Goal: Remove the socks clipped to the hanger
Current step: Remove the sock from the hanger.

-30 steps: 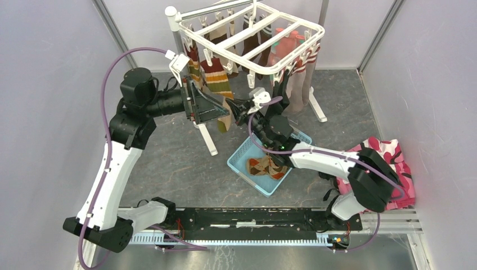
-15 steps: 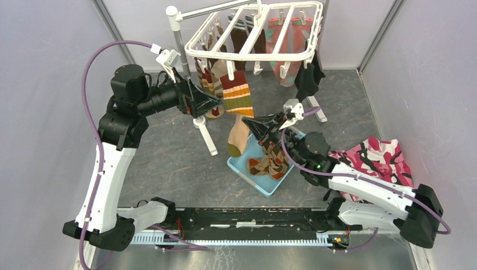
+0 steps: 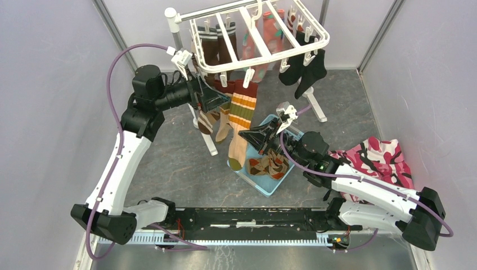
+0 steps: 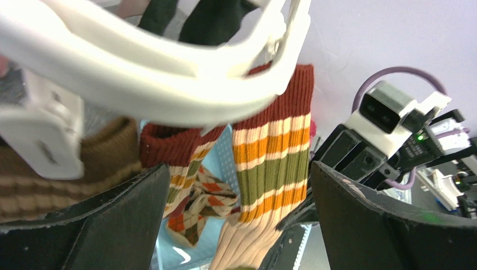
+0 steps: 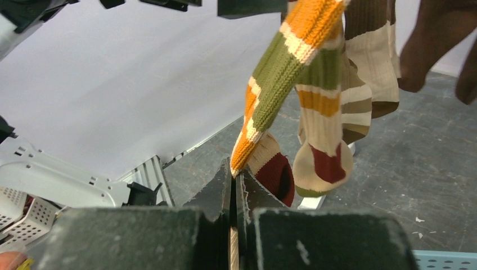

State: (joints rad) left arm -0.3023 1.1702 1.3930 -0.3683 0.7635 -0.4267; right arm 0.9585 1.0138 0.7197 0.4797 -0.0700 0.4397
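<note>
Right gripper (image 5: 233, 185) was pinched shut on the striped sock (image 5: 275, 84)'s edge; the sock hung clipped below the hanger (image 4: 140, 73). Left gripper (image 4: 239, 169) gaped wide around its cuff. Risk: the thin pinch could slip, or the pull could drag the hanger.

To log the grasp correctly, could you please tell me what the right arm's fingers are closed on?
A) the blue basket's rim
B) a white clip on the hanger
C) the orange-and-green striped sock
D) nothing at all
C: in the right wrist view the right fingers are shut on the edge of the striped sock, which leads up from their tips.
</note>
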